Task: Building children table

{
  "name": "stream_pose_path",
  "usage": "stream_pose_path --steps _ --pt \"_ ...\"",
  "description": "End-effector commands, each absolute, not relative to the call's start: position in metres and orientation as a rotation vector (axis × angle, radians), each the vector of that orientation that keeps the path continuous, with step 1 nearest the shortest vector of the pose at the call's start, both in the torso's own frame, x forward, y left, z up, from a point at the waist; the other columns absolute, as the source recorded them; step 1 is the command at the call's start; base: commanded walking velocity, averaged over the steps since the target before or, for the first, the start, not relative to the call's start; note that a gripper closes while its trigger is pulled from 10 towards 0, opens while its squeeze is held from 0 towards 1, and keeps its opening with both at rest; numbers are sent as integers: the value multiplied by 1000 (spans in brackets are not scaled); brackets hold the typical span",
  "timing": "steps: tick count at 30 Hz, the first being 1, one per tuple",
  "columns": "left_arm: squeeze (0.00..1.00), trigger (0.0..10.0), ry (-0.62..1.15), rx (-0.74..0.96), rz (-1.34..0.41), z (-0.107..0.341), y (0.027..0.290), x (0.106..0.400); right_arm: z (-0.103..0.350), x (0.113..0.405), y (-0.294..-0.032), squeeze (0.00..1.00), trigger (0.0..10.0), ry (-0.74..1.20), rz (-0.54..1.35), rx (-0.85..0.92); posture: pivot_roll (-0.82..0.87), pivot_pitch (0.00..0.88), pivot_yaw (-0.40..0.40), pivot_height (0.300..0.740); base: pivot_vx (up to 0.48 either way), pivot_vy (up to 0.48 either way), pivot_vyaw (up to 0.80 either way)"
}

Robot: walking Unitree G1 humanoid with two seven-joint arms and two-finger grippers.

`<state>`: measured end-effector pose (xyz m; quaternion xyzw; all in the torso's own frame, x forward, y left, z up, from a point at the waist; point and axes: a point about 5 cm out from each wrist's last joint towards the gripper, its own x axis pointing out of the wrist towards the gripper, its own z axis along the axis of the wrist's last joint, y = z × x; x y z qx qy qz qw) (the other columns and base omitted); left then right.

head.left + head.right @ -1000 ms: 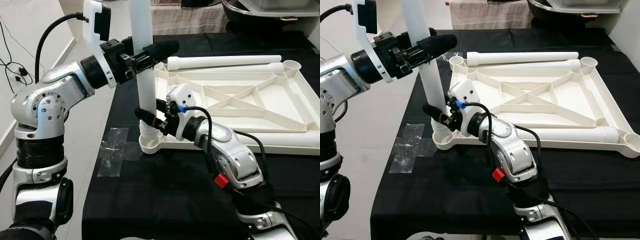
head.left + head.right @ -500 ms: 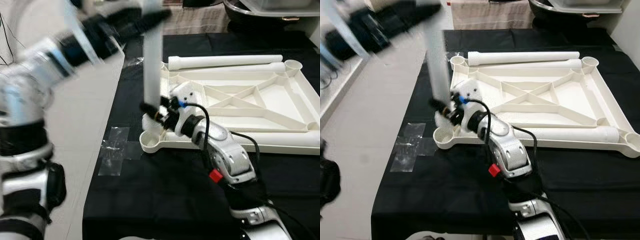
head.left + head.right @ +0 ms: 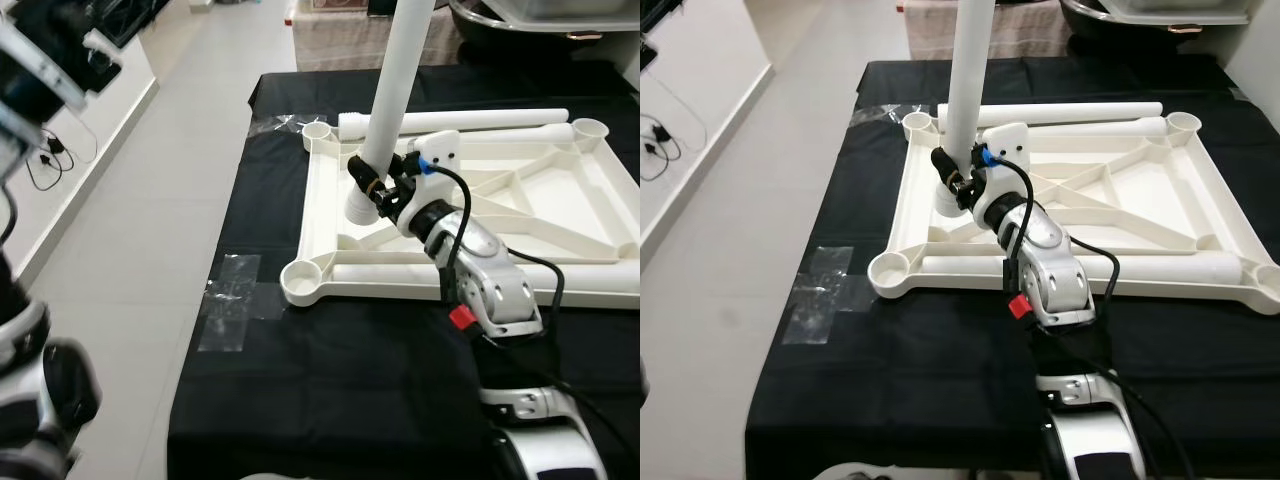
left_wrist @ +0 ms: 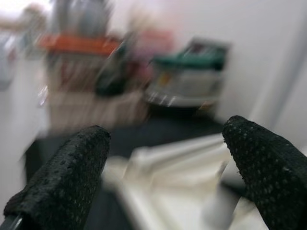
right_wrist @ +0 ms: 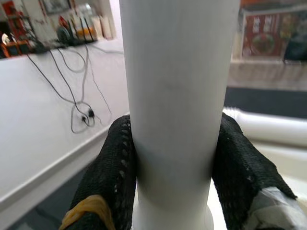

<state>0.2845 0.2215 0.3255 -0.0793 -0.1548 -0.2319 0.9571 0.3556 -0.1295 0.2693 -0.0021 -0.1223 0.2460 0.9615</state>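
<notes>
The white tabletop (image 3: 322,210) lies upside down on the black cloth, with round sockets at its corners. My right gripper (image 3: 367,187) is shut on a white table leg (image 3: 392,90) near its lower end; the leg stands tilted over the tabletop's left side. In the right wrist view the black fingers (image 5: 112,163) press both sides of the leg (image 5: 177,96). The near-left socket (image 3: 301,283) holds nothing. Three more legs lie flat, two along the far edge (image 3: 450,121) and one along the near edge (image 3: 1120,267). My left gripper (image 4: 163,158) is open, off to the left, gripping nothing.
A patch of clear tape (image 3: 229,300) sticks to the cloth at the table's left edge. Light floor runs along the left, with cables (image 3: 45,160) by the wall. A dark tub (image 3: 540,15) stands behind the table at the back right.
The leg has come out of the near-left socket and moved back over the tabletop with my right gripper. My left gripper let go of it and swung away to the left.
</notes>
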Motion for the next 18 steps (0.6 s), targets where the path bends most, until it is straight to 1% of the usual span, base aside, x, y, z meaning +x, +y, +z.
stream_pose_path --steps 1,3,5,6,8,9,12,13,14,15,16,17,18 --pt "0 10000 -220 -112 -400 297 211 285 276 349 -122 0 10000 -278 568 -3 28 154 21 740 0 0 0" --pt "0 10000 -196 -110 -364 282 199 279 276 346 -120 0 10000 -277 603 7 36 156 15 740 0 0 0" --pt "0 10000 -194 -104 -351 281 196 278 276 345 -119 0 10000 -278 614 11 36 156 15 740 0 0 0" --pt "0 10000 -202 -93 -273 278 194 276 272 340 -113 0 10000 -269 682 17 44 158 16 740 0 0 0" --pt "0 10000 -200 -84 -253 276 193 275 270 338 -111 0 10000 -265 704 17 44 160 16 740 0 0 0" --pt "0 10000 -173 -53 -242 266 191 272 267 336 -109 0 10000 -257 724 18 48 164 13 740 0 0 0" --pt "0 10000 -152 -29 -239 259 189 270 266 335 -108 0 10000 -252 732 18 48 164 13 740 0 0 0" --pt "0 10000 -121 -23 -242 247 184 265 264 335 -107 0 10000 -243 741 15 46 167 14 740 0 0 0" --pt "0 10000 -121 -23 -242 247 184 265 264 335 -107 0 10000 -243 741 15 46 167 14 740 0 0 0" --pt "0 10000 -57 -19 -243 227 178 257 259 335 -106 0 10000 -224 749 12 52 176 11 740 0 0 0" --pt "0 10000 -57 -19 -243 227 178 257 259 335 -106 0 10000 -224 749 12 52 176 11 740 0 0 0" --pt "0 10000 -18 -21 -237 213 174 250 257 335 -105 0 10000 -210 754 11 52 176 11 740 0 0 0" --pt "0 10000 -18 -21 -237 213 174 250 257 335 -105 0 10000 -210 754 11 52 176 11 740 0 0 0"
